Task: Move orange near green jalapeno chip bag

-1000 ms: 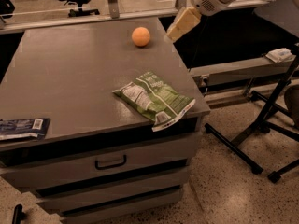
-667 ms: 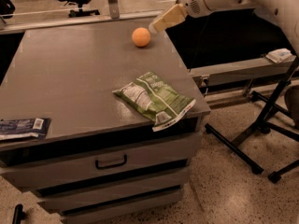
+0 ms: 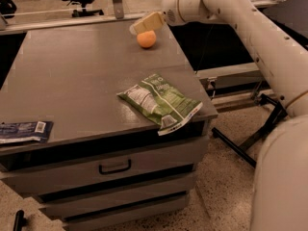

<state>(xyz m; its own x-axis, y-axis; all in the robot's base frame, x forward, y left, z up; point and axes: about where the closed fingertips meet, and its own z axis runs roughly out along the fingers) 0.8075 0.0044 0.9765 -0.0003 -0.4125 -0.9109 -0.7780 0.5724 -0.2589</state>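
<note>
The claw (image 3: 140,26) has swung in from beyond the desk's right edge and now hangs well above the orange (image 3: 146,39), still clear of it; whether it is spread or closed I cannot tell. The orange has not shifted: it sits at the far right of the desk (image 3: 72,76), well apart from the green jalapeno chip bag (image 3: 159,101), which lies at the near right corner with its white edge overhanging. The approach is not yet finished; grasping, carrying and setting down beside the bag all remain.
</note>
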